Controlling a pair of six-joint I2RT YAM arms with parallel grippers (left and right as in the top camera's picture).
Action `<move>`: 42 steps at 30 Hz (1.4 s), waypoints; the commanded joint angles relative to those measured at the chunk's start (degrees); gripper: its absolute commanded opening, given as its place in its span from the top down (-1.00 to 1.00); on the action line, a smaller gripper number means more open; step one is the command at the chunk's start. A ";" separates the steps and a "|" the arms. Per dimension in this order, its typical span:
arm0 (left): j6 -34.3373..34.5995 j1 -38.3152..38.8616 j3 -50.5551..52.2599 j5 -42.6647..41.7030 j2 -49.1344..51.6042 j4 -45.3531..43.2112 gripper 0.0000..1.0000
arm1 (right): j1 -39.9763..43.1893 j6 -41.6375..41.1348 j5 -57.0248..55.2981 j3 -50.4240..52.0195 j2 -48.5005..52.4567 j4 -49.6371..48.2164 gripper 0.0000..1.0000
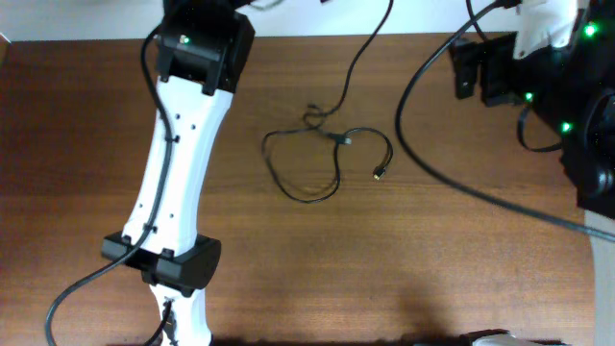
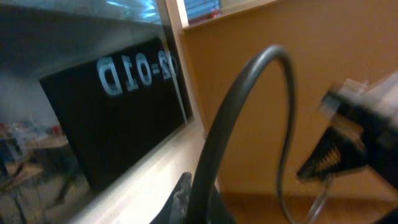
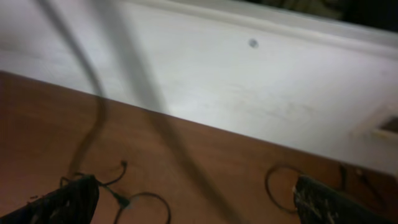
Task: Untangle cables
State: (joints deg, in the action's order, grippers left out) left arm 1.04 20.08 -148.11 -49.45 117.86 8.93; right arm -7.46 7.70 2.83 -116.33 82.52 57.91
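Left wrist: dark panel (image 2: pixel 118 134) shows mirrored "02-01D".

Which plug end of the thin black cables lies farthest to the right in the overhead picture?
The small golden metallic plug, at the free tip of the curved cord; the other plug sits nearer the knot.

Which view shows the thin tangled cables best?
Overhead: the cables show sharply, with their loops, the knot and a plug end all in frame. The right wrist view catches only a blurred part at its bottom edge. The left wrist view shows none of them.
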 commanded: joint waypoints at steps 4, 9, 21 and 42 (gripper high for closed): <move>17.55 -3.39 -6.25 -0.31 -2.36 -16.59 1.00 | 5.31 -2.25 -1.60 -0.37 0.22 0.33 -0.97; 9.25 -20.87 -8.44 -0.96 -5.31 7.58 1.00 | 5.25 -2.25 1.92 -0.37 0.22 0.33 -0.98; -3.91 -20.63 -8.41 8.37 -5.27 24.85 1.00 | 5.31 -2.23 0.28 -0.74 0.11 -0.39 -0.98; 22.84 16.63 -10.03 13.94 28.30 -25.49 -0.97 | 30.77 -2.01 -0.90 -21.84 -2.67 14.38 -0.98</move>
State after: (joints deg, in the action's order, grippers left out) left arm 23.40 37.87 -155.20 -32.73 149.93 -18.96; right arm 22.96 5.98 1.93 -137.80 80.07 72.27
